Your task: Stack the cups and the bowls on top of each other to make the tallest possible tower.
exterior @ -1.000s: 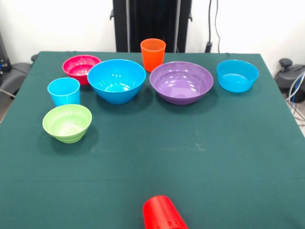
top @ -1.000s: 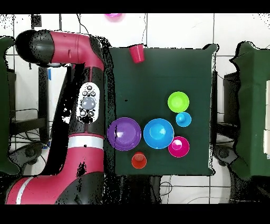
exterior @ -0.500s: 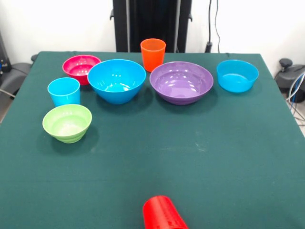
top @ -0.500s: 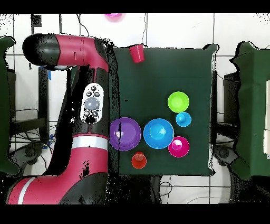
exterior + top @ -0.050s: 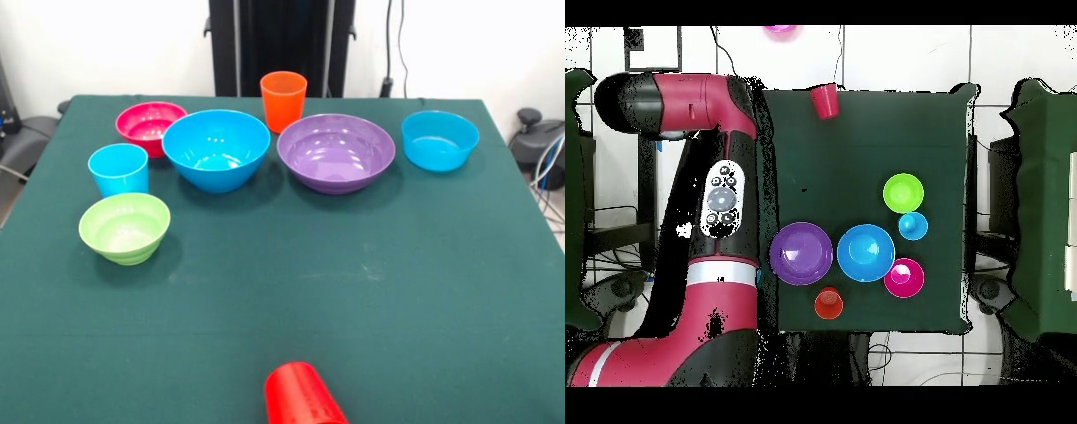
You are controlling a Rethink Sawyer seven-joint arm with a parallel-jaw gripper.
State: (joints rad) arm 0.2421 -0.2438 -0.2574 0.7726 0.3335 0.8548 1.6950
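Red cup [image 5: 303, 395] cut by bottom edge.

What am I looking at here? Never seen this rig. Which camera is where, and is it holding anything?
It is a red and black robot arm beside a green-clothed table. One camera faces the robot across the table; the other looks straight down. On the cloth: purple bowl, big blue bowl, smaller blue bowl, pink bowl, green bowl, orange cup, light blue cup, and a red cup lying at the edge. Nothing is stacked. The hand shows in neither picture, so whether it is open cannot be judged, but it holds none of these cups or bowls.
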